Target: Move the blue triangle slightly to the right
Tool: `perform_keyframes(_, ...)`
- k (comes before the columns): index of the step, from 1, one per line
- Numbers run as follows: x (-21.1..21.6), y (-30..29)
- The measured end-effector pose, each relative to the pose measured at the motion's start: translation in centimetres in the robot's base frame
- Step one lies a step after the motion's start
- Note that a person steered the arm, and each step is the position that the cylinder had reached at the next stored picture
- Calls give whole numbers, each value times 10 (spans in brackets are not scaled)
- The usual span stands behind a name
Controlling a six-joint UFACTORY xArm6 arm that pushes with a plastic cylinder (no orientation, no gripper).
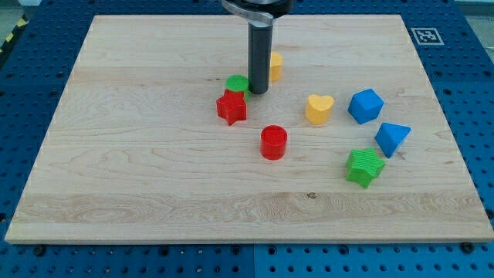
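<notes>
The blue triangle (392, 138) lies at the view's right on the wooden board (139, 170), just below-right of a blue cube-like block (365, 106) and above-right of a green star (364, 167). My tip (258, 92) stands near the board's top centre, far to the left of the blue triangle. It is right beside a green round block (237, 83) and just above-right of a red star (231, 107). A yellow block (274, 66) is partly hidden behind the rod.
A yellow heart (319, 109) lies between my tip and the blue blocks. A red cylinder (273, 143) sits below my tip. A marker tag (426, 35) is at the board's top right corner.
</notes>
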State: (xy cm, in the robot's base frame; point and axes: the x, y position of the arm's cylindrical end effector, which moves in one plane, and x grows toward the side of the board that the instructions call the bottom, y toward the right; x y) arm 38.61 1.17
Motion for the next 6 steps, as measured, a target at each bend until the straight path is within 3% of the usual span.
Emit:
perform_keyframes(3, 63, 30)
perform_keyframes(6, 110, 152)
